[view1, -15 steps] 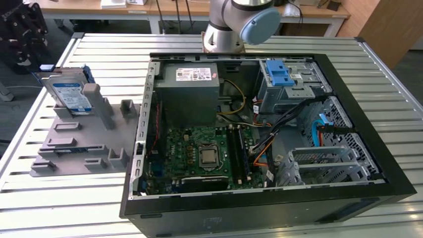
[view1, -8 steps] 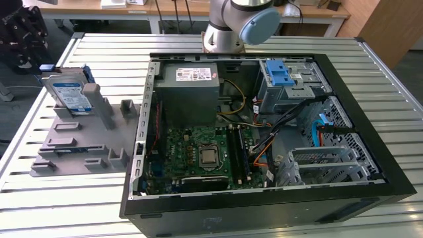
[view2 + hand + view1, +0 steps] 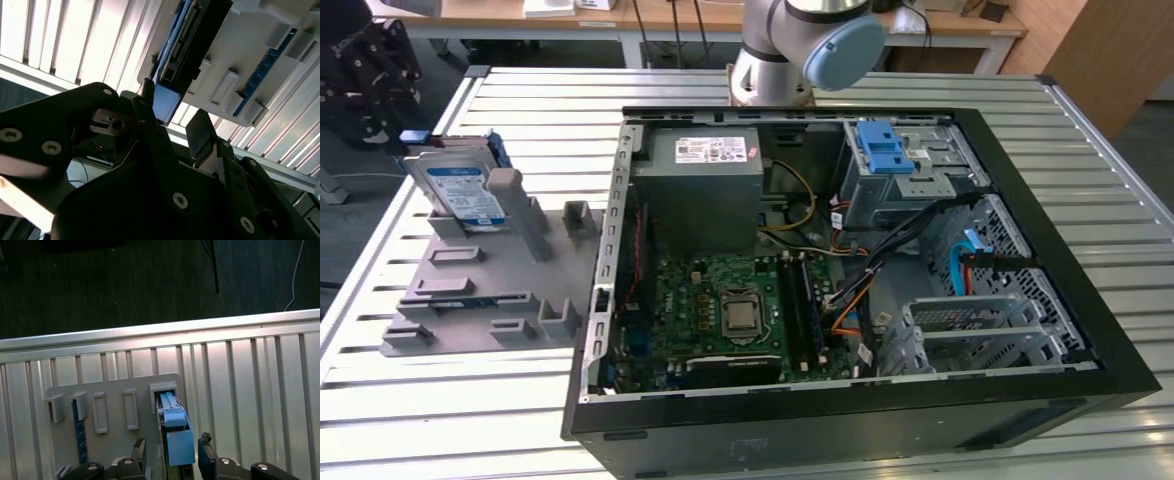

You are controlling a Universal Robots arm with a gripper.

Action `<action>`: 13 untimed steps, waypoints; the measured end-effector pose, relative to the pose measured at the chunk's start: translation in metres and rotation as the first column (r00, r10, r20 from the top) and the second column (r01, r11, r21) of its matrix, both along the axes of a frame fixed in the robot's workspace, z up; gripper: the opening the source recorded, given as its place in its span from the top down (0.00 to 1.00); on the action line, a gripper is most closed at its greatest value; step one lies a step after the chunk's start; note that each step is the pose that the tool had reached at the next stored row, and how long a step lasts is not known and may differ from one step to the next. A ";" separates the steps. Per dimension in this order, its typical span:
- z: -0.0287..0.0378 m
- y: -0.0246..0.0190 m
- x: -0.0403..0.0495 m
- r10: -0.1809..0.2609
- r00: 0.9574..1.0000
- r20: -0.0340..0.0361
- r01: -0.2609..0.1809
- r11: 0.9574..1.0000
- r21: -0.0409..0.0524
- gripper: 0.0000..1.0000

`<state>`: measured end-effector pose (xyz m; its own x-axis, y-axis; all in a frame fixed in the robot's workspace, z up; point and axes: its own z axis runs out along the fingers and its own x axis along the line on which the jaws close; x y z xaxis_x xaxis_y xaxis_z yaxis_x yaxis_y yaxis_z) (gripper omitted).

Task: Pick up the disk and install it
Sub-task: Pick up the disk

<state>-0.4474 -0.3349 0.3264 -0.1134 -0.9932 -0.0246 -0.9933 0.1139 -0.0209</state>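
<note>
The disk (image 3: 463, 195) is parked upright in the grey fixture (image 3: 467, 270), just beside the open PC case (image 3: 854, 430); the gripper (image 3: 171, 446) is partly open around its blue carrier, apparently not touching. Probably dense, rigid and slick; best pinched across the flat faces, away from the connectors. The label and the case are given by the exterior view; the finger gaps are given by the first wrist view.

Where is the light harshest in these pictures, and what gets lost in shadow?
Second wrist view: the ribbed metal table glares almost white, and the black end effector before it is a dark silhouette. First wrist view: the table shines in streaks beside the silver-grey disk in its blue plastic carrier; the floor beyond is dark. Exterior view: even light, mild sheen.
</note>
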 end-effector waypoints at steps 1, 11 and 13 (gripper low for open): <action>-0.0002 0.0001 0.0000 0.000 1.000 0.000 0.000 1.000 0.000 0.47; -0.0024 0.0005 -0.0001 0.000 1.000 -0.002 0.000 1.000 0.000 0.47; -0.0033 0.0005 0.0000 0.000 1.000 -0.003 0.000 1.000 0.000 0.47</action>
